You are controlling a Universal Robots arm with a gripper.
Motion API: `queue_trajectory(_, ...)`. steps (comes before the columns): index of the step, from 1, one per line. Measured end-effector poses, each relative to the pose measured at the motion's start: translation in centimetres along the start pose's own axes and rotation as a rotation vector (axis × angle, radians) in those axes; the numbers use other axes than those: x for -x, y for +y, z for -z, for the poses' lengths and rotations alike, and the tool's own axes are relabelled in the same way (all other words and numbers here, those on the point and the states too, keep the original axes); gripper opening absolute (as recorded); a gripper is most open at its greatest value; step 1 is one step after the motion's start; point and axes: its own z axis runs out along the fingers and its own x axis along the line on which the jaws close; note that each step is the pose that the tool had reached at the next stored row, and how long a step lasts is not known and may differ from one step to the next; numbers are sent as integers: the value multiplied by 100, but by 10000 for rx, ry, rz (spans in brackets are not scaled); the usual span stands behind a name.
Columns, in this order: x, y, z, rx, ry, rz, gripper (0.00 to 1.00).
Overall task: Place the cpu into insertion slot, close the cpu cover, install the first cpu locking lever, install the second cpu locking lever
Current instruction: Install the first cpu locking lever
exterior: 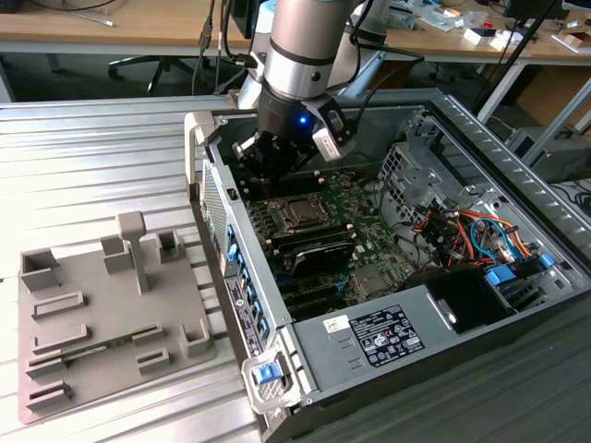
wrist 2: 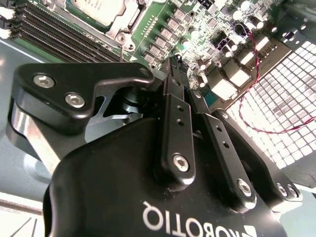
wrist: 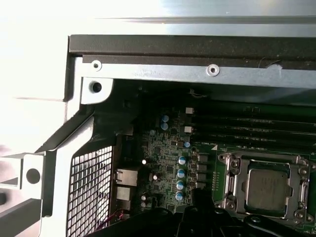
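Claw (exterior: 274, 166), fingers together and empty, is hovering over the board (exterior: 355, 231); in the exterior view, the cpu (exterior: 300, 213) is lying socketed at its five o'clock.

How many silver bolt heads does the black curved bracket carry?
2: one silver bolt head near the black curved bracket's end, the other beside it. More may be hidden.

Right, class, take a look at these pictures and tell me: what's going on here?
A robot arm's hand hangs inside an open computer case, just above the motherboard and beside the processor socket. It holds nothing, and its fingers look shut. The cpu already sits in the socket, with the cpu cover apparently down around it. Whether the locking levers are fastened cannot be told.
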Motion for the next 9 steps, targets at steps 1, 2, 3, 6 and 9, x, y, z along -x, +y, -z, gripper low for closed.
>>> queue_trajectory(1,-1,2,0,0,0,0,11)
queue_trajectory(2,-2,4,0,0,0,0,11)
queue_trajectory(3,-3,5,0,0,0,0,11)
queue_trajectory(6,-6,10,-1,0,0,0,11)
queue_trajectory(9,-9,15,-1,0,0,0,11)
